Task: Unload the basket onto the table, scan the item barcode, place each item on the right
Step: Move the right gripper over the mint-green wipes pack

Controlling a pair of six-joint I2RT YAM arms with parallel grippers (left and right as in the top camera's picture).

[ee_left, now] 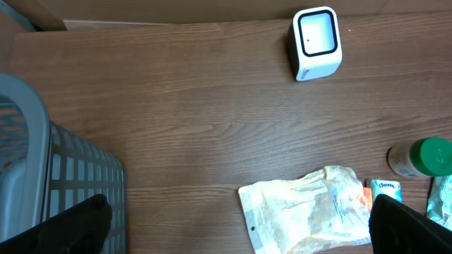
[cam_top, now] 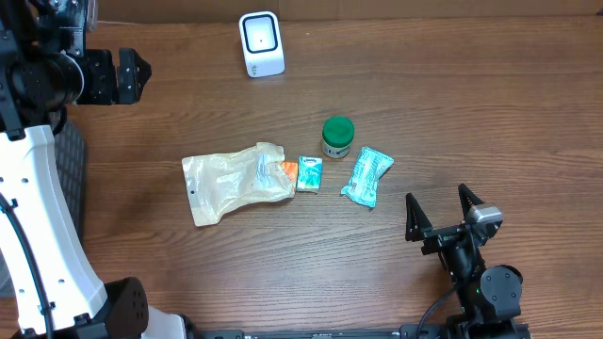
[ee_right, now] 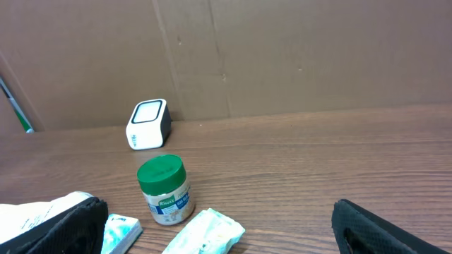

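A white barcode scanner (cam_top: pixel 261 43) (ee_left: pixel 316 42) (ee_right: pixel 148 124) stands at the back of the table. In the middle lie the items: a crumpled cream bag (cam_top: pixel 236 181) (ee_left: pixel 307 208), a small teal tissue packet (cam_top: pixel 309 173) (ee_right: pixel 120 231), a green-lidded jar (cam_top: pixel 337 137) (ee_right: pixel 164 189) and a teal pouch (cam_top: pixel 367 176) (ee_right: pixel 205 233). My left gripper (cam_top: pixel 141 77) (ee_left: pixel 240 233) hangs open high at the far left, holding nothing. Near the front right edge my right gripper (cam_top: pixel 437 202) (ee_right: pixel 222 240) is open and empty, pointing toward the pouch and jar.
A grey slatted basket (ee_left: pixel 42 176) (cam_top: pixel 71 160) sits at the table's left side beneath the left arm. A cardboard wall (ee_right: pixel 282 56) closes off the back. Bare wood lies between the scanner and the items.
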